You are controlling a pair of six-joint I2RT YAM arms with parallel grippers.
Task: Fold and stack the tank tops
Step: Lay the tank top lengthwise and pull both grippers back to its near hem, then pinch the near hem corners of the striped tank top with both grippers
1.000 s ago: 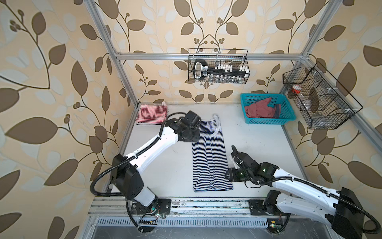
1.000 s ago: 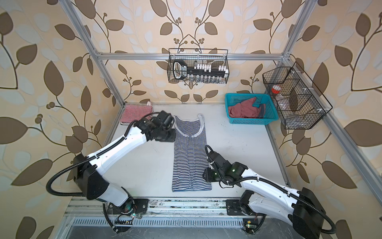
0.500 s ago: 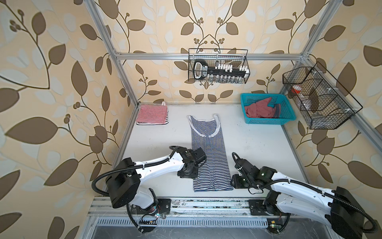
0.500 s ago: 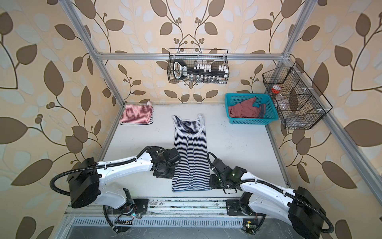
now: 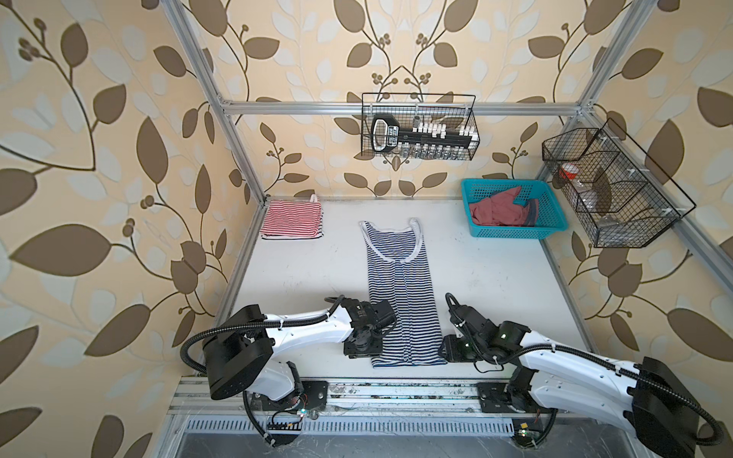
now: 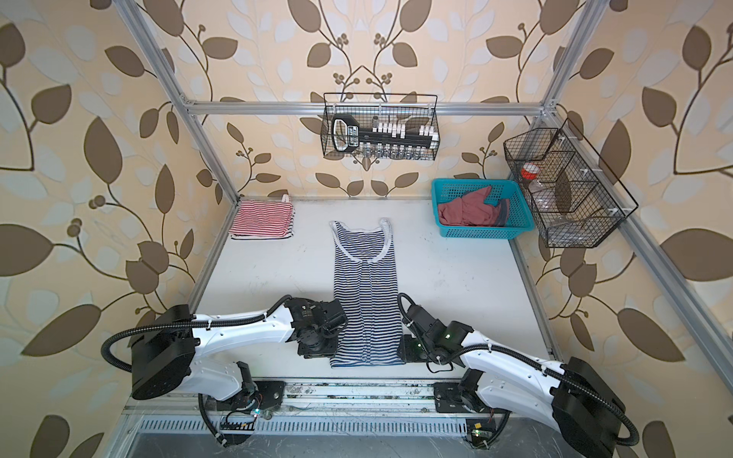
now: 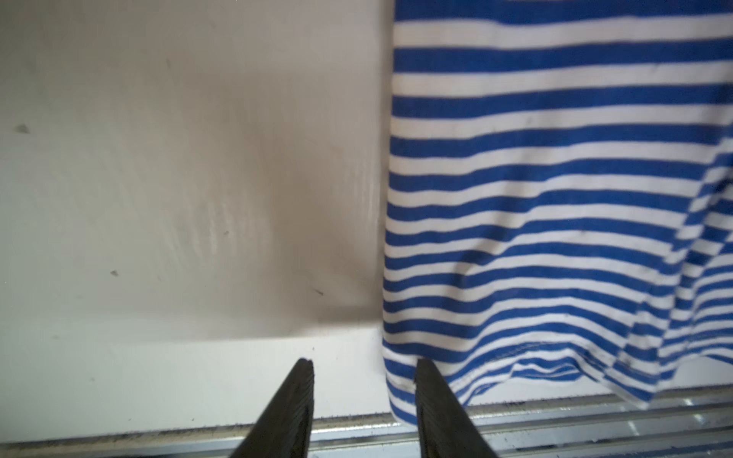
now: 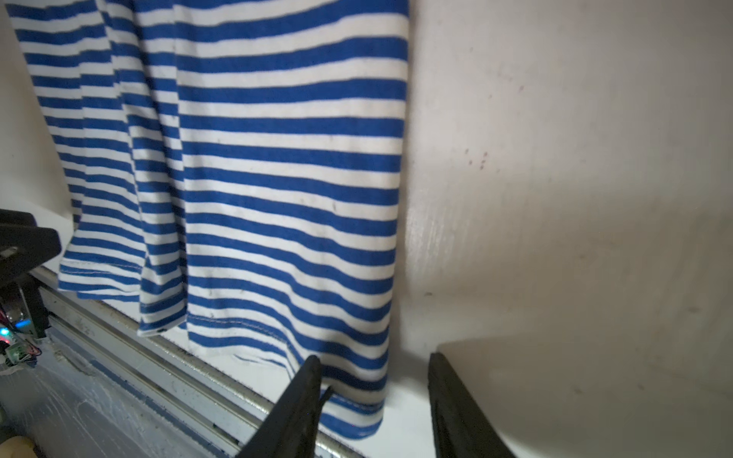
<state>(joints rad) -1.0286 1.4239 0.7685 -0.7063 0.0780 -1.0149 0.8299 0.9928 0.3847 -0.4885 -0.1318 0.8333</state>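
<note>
The navy-and-white striped tank top (image 5: 400, 293) (image 6: 365, 297) lies flat mid-table, folded lengthwise into a narrow strip with its straps toward the back. My left gripper (image 5: 367, 351) (image 7: 363, 365) stands open at the hem's left corner, one finger over the fabric edge (image 7: 555, 198). My right gripper (image 5: 450, 353) (image 8: 375, 359) is open at the hem's right corner, and that corner (image 8: 258, 158) lies between its fingers. The red-and-white striped tank top (image 5: 291, 220) (image 6: 261, 222) sits folded at the back left. The dusty red tank top (image 5: 499, 210) (image 6: 472, 212) lies crumpled in the basket.
A turquoise basket (image 5: 505, 234) stands at the back right. Wire baskets hang on the back wall (image 5: 418, 131) and the right wall (image 5: 614, 190). An aluminium rail (image 5: 396, 386) runs along the table's front edge, just below the hem.
My left arm has swung from the striped top's straps at the back to the hem's front left corner. My right gripper has slid toward the front, to the hem's right corner.
</note>
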